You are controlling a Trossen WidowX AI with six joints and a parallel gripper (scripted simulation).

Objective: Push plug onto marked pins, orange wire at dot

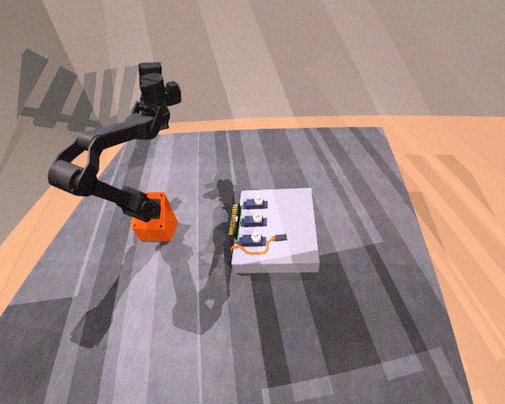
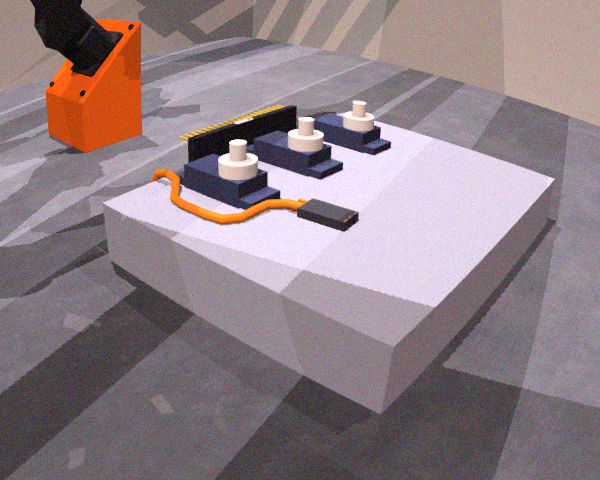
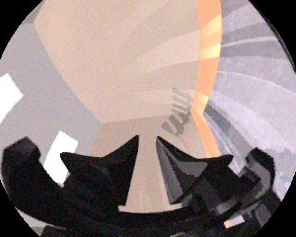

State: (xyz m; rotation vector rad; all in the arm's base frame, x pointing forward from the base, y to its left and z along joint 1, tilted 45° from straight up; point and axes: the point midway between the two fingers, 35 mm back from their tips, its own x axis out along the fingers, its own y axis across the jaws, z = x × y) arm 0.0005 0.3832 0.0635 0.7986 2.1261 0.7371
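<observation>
The dark flat plug lies on top of the white holder. Its end with the holes faces away from the pins. The orange lead curves from its other end round the nearest servo to the holder's edge. The row of gold pins sticks out from a black strip on the holder's side facing the arm base. A small whitish mark sits mid-row; its dot cannot be made out. My gripper is partly open and empty, raised high and far from the plug.
Three dark blue servos with white hubs stand on the holder: one at the back, one in the middle, one beside the lead. The orange arm base stands left of the holder.
</observation>
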